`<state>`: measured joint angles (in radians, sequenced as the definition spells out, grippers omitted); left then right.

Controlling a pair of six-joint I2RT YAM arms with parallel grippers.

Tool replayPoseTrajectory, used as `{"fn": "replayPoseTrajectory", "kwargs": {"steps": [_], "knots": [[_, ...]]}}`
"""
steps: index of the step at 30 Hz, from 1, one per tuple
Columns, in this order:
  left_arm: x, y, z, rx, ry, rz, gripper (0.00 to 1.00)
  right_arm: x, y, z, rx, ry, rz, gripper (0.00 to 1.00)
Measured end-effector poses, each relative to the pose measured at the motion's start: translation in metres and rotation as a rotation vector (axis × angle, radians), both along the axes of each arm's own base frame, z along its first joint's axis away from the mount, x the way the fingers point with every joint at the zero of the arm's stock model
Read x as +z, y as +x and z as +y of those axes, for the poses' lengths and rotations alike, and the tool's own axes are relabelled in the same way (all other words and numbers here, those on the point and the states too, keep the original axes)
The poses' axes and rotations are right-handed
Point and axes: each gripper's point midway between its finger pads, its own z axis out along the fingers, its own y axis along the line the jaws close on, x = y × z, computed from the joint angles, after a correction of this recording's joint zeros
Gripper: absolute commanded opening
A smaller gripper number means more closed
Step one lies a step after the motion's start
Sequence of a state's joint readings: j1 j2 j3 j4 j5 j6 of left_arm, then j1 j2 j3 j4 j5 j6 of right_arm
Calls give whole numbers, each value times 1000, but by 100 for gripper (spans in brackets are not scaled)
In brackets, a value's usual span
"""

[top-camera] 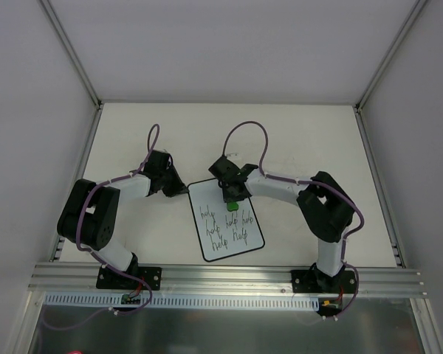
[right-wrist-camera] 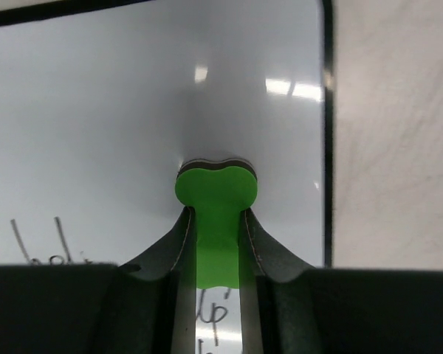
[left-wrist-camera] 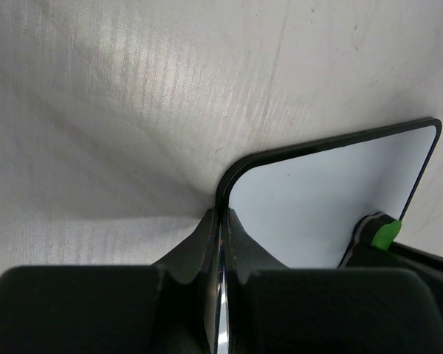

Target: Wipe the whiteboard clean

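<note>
The right gripper (right-wrist-camera: 216,221) is clamped on a green bone-shaped eraser (right-wrist-camera: 215,190), its 2 fingers squeezing the narrow waist so that the rounded head sticks out past the tips. The head presses down on the whiteboard (right-wrist-camera: 96,110), on blank surface near the far edge and close to the board's right border. Just behind the eraser, toward the arm bases, begin the handwritten words (top-camera: 225,225), several lines of black script reading "help" that fill the middle and near part of the board. The left gripper (left-wrist-camera: 221,215) has its jaws drawn together with only a thin bright sliver between them, and the tips sit at the board's far left corner, right on the black border where board meets table (top-camera: 303,140); whether they press on the board or merely touch its edge cannot be told. The board lies flat on the white table between the 2 arms, turned slightly askew.
</note>
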<state>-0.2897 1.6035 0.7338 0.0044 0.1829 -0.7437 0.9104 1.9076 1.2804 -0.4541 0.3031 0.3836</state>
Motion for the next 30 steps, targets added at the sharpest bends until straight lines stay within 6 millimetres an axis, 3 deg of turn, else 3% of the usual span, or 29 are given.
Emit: {"fn": "replayPoseTrajectory", "kwargs": {"steps": [7,19,30], "knots": [[0,-1,-2,-5,0,-1,0,0,18,-38,-94,-5,6,0],[0,-1,-2,-5,0,0,0,1,21,-37,-62,-29,13,0],[0,-1,-2,0,-3,3,0,1,9,-28,-12,-59,-20,0]]}}
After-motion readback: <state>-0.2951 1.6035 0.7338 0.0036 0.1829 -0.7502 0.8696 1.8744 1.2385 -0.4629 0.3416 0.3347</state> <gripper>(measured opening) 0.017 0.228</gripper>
